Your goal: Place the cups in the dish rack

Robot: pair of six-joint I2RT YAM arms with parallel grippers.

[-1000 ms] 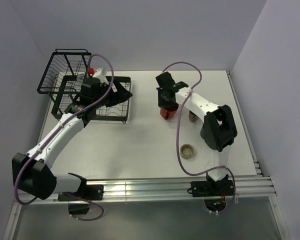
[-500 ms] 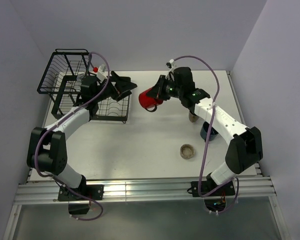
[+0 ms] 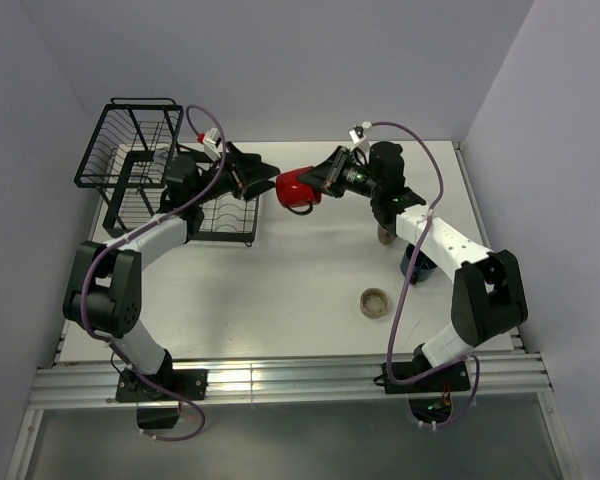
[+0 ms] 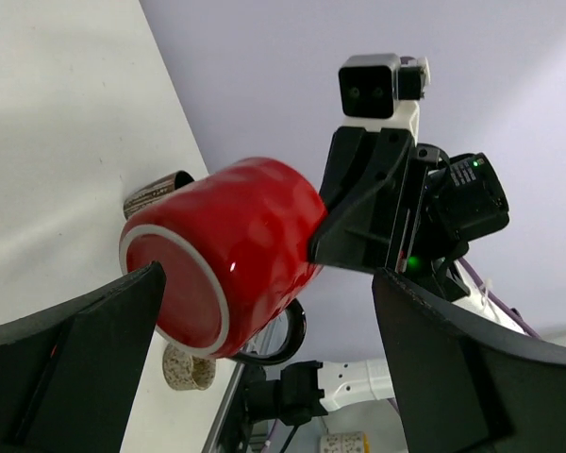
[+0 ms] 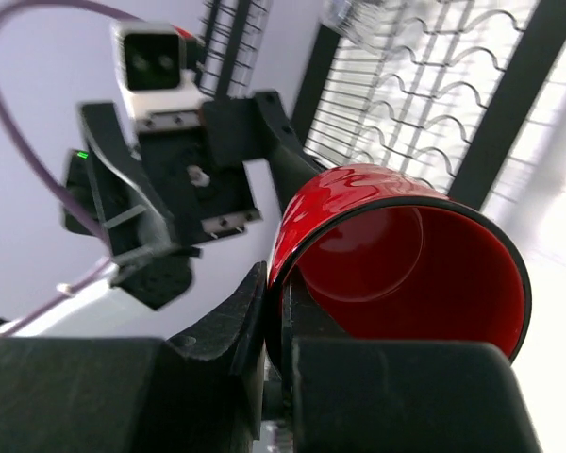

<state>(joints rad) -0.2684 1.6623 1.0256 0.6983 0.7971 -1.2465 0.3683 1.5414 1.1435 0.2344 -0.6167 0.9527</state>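
My right gripper (image 3: 325,181) is shut on the rim of the red mug (image 3: 298,188) and holds it on its side in the air, just right of the dish rack (image 3: 223,215). One finger is inside the red mug (image 5: 406,269) and one outside, at the right gripper (image 5: 281,307). My left gripper (image 3: 263,180) is open, and its fingers flank the base of the red mug (image 4: 236,245) without touching it. On the table are the low beige cup (image 3: 376,301), the tan cup (image 3: 386,236) and the dark blue mug (image 3: 417,264), which is partly under the right arm.
The rack's tall wire basket (image 3: 130,140) stands at the far left by the wall, with the flat slotted tray (image 5: 424,85) beside it. Walls close in the table at the back and on both sides. An aluminium rail (image 3: 280,375) runs along the near edge.
The right arm lifted the red mug off the table and carried it left towards the rack. The left gripper swung right to meet it and opened wider.
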